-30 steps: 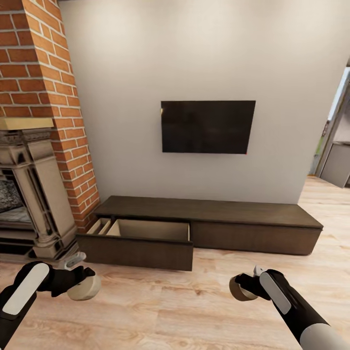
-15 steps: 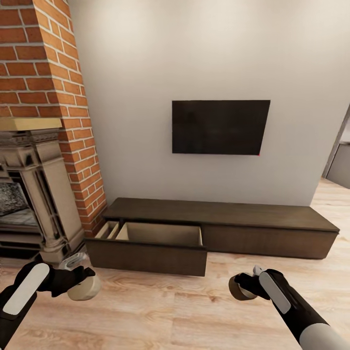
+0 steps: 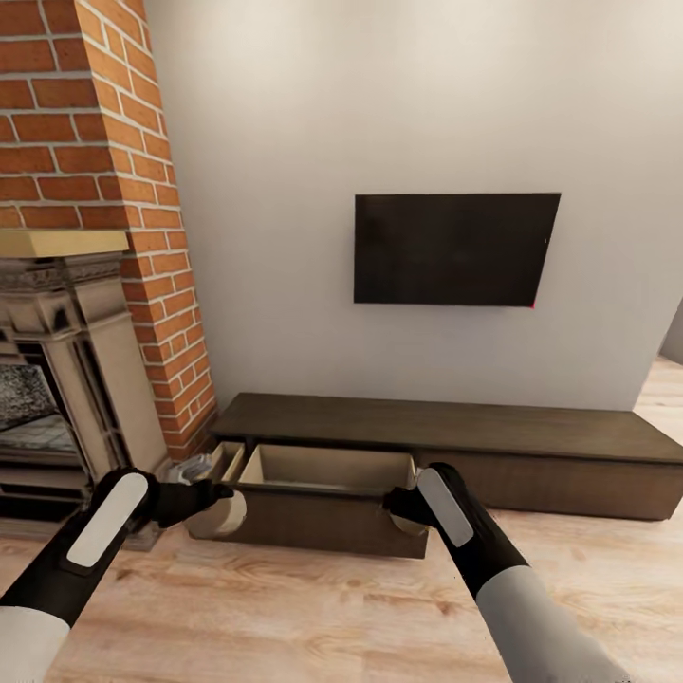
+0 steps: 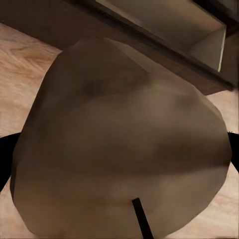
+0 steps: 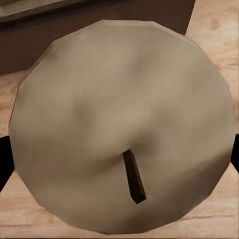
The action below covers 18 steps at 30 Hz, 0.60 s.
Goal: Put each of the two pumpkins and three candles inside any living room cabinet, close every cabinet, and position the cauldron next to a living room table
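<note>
At the far left of the head view a brick chimney [image 3: 104,190] is rising over a stone fireplace [image 3: 57,379].

In the lower left, the left arm is reaching forward, and the left gripper [image 3: 211,495] is pinching a beige candle [image 3: 218,514] between its fingers, just in front of the left end of the open drawer [image 3: 323,493]. In the left wrist view this candle [image 4: 119,144] is bulking large with a dark wick at its near edge, and black fingers [image 4: 6,159] are showing at its sides; the drawer's pale inside [image 4: 169,22] is lying beyond it.

The drawer is standing pulled out from the left half of the cabinet [image 3: 531,446], the long dark unit running along the wall in the lower middle of the frame. Above it a black TV [image 3: 453,249] is hanging on the pale wall.

Right of the drawer's centre, the right gripper [image 3: 406,507] is clamping a second candle [image 3: 406,524] against the drawer front's right end, mostly hidden by the arm. In the right wrist view that candle [image 5: 122,127] is facing the camera, wick visible, fingers [image 5: 4,159] at both edges, over the wooden floor [image 5: 214,30].
</note>
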Tool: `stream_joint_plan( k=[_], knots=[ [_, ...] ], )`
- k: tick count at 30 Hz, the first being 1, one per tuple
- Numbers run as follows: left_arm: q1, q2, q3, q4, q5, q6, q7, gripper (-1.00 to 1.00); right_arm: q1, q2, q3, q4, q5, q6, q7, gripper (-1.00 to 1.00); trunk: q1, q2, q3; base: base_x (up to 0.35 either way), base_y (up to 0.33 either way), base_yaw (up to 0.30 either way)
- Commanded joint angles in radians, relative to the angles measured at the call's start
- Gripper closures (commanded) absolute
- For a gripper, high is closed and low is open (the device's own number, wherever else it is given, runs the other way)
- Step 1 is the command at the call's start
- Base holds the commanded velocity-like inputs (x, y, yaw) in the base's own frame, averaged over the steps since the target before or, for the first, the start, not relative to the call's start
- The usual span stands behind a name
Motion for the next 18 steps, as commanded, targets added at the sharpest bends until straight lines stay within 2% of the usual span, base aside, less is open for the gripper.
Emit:
stream_joint_plan(
  k=[1,4,6,9,14,16,18],
  knots=[
    [-0.015,-0.004,-0.028,0.000,0.003,0.001,0.012,1.00,-0.005,0.011,0.003,0.039,-0.002,-0.006,-0.014,1.00,0.000,-0.001,-0.001,0.278,0.212,0.000],
    [-0.025,-0.011,-0.056,0.007,-0.012,0.001,0.014,1.00,-0.026,0.021,0.022,0.107,0.001,-0.019,-0.018,1.00,0.000,-0.001,-0.001,0.280,0.210,0.000],
    [-0.028,-0.018,-0.076,0.043,-0.048,-0.001,0.015,1.00,-0.038,0.027,0.056,0.125,0.001,-0.024,-0.021,1.00,0.000,-0.001,-0.001,0.281,0.208,0.000],
    [-0.030,-0.042,-0.091,0.087,-0.094,-0.003,0.015,1.00,-0.043,0.034,0.081,0.132,-0.004,-0.028,-0.026,1.00,0.000,-0.001,-0.001,0.282,0.206,0.000],
    [-0.065,-0.066,-0.100,0.084,-0.103,0.000,0.012,1.00,-0.044,0.036,0.086,0.135,-0.007,-0.056,-0.028,1.00,0.000,-0.001,-0.001,0.297,0.182,0.000],
    [-0.068,-0.071,-0.127,0.089,-0.104,0.000,0.012,1.00,-0.044,0.036,0.088,0.133,-0.007,-0.076,-0.029,1.00,0.000,-0.001,-0.001,0.311,0.151,0.000],
    [-0.070,-0.077,-0.174,0.104,-0.106,-0.002,0.014,1.00,-0.044,0.036,0.090,0.131,-0.007,-0.088,-0.028,1.00,0.000,-0.001,-0.001,0.313,0.146,0.000]
  ],
)
